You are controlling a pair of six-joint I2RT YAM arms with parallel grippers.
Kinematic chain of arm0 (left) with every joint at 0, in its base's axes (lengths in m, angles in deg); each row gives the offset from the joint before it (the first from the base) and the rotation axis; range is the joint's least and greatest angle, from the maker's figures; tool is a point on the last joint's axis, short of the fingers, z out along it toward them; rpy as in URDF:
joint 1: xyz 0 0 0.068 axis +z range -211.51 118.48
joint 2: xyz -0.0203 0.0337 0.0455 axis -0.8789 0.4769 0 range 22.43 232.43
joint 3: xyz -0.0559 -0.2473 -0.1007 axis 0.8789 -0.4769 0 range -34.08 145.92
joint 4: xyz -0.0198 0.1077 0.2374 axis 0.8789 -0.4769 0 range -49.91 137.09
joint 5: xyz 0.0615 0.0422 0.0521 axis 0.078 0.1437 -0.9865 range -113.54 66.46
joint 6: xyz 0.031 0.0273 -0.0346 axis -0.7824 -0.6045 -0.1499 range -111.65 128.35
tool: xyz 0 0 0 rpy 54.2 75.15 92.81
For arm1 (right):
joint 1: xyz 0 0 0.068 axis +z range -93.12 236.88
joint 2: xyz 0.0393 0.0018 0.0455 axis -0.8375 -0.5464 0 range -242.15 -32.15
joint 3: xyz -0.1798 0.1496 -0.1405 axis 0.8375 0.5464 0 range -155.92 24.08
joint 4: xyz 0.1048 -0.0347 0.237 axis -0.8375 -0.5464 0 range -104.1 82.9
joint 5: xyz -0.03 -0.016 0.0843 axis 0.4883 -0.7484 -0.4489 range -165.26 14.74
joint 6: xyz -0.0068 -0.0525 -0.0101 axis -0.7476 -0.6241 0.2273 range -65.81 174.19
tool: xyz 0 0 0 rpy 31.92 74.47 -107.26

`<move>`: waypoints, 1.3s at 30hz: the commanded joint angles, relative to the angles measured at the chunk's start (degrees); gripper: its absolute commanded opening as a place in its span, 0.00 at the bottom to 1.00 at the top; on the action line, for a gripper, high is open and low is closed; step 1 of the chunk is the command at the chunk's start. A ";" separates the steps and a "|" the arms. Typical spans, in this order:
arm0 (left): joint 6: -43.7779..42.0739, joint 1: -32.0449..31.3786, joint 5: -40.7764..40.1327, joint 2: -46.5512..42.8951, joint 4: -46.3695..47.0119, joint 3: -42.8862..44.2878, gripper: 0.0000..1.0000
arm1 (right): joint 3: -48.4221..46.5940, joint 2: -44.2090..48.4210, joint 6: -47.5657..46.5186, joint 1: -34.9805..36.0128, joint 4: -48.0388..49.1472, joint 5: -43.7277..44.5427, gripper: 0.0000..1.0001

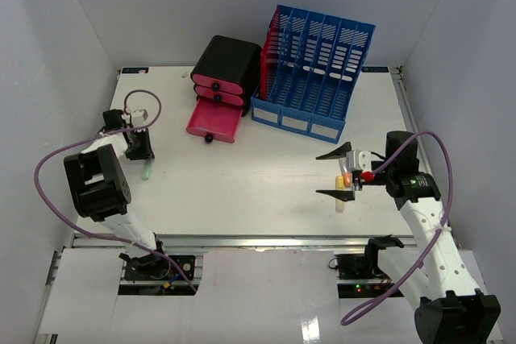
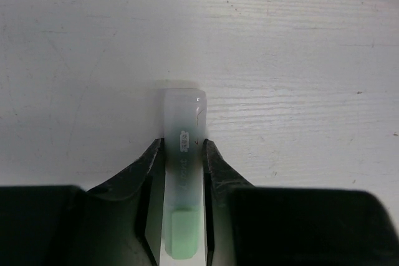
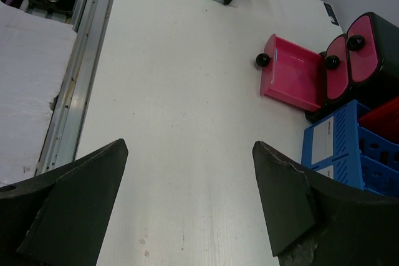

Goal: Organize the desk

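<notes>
Pickup step: my left gripper (image 2: 182,144) clamped on green plastic marker with frosted cap (image 2: 181,116), lying on white desk (image 2: 299,60). My right gripper (image 3: 187,151) wide, empty. Next, I judge: lift straight, carry toward open pink plastic drawer (image 1: 214,121).

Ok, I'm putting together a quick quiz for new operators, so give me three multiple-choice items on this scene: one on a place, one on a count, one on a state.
1. Where is the green marker?
A) in the blue file rack
B) between the fingers of the left gripper
C) on the floor

2. How many drawers does the drawer unit have?
A) one
B) two
C) three

3. The bottom drawer is:
A) pulled out
B) shut
C) taken out entirely

Answers:
1 B, the left wrist view shows a finger on either side of it.
2 C, three knobbed pink fronts show.
3 A, it juts forward of the two above.
</notes>
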 commanded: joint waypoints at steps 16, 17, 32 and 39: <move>54.77 -3.50 34.51 -7.38 18.08 3.54 0.16 | -0.07 -1.54 0.57 -3.48 0.55 -2.36 0.88; 57.39 -4.40 34.01 -7.08 19.99 3.59 0.18 | -0.12 -1.59 0.57 -3.63 0.55 -2.36 0.88; 79.90 -18.60 10.75 3.17 35.91 6.32 0.24 | 0.03 -2.67 0.57 -5.73 0.55 -2.54 0.88; 81.85 -22.22 -0.38 5.48 36.12 6.05 0.39 | 0.03 -3.42 0.92 -6.11 0.55 -2.56 0.88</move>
